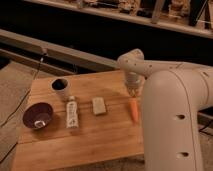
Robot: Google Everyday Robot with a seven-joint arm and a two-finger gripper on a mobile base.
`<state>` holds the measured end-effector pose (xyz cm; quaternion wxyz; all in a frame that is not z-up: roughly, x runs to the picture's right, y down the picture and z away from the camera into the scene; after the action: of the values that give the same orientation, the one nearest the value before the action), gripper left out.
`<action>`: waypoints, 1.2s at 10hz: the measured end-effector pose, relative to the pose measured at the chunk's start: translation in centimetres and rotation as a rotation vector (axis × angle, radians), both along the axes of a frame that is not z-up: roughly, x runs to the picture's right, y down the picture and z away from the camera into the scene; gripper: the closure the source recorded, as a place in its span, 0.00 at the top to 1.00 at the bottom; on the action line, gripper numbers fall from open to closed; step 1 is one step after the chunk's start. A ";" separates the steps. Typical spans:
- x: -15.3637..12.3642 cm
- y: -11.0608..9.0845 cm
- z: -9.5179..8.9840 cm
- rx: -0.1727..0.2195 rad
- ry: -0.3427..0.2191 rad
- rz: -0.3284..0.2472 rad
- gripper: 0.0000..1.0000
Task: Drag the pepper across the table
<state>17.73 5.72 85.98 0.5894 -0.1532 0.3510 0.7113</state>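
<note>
The pepper (133, 111), a slim orange tapered piece, hangs from my gripper near the right edge of the light-brown wooden table (75, 145), pointing down. My gripper (132, 90) is shut and holds the pepper's upper end. The large white arm (172, 115) fills the right side and hides the table's right edge behind it.
A pale rectangular block (99, 106) lies left of the pepper. Further left are a white tube (72, 113), a white cup (60, 85) at the back, and a dark red bowl (38, 115) near the left edge. A rail runs behind the table.
</note>
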 end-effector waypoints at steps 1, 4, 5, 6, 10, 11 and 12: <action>0.2 0.7 0.2 -0.014 0.009 0.000 0.00; 1.2 2.1 0.5 -0.039 0.042 0.000 0.00; 1.6 2.4 0.5 -0.044 0.056 0.001 0.00; 2.3 2.7 0.5 -0.050 0.077 0.003 0.00; 4.7 3.4 -0.3 -0.068 0.158 0.007 0.00; 5.4 3.7 -0.7 -0.074 0.180 0.013 0.00; 5.8 4.0 -0.9 -0.077 0.194 0.019 0.00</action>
<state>23.52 9.70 85.07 0.5396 -0.1096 0.4321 0.7142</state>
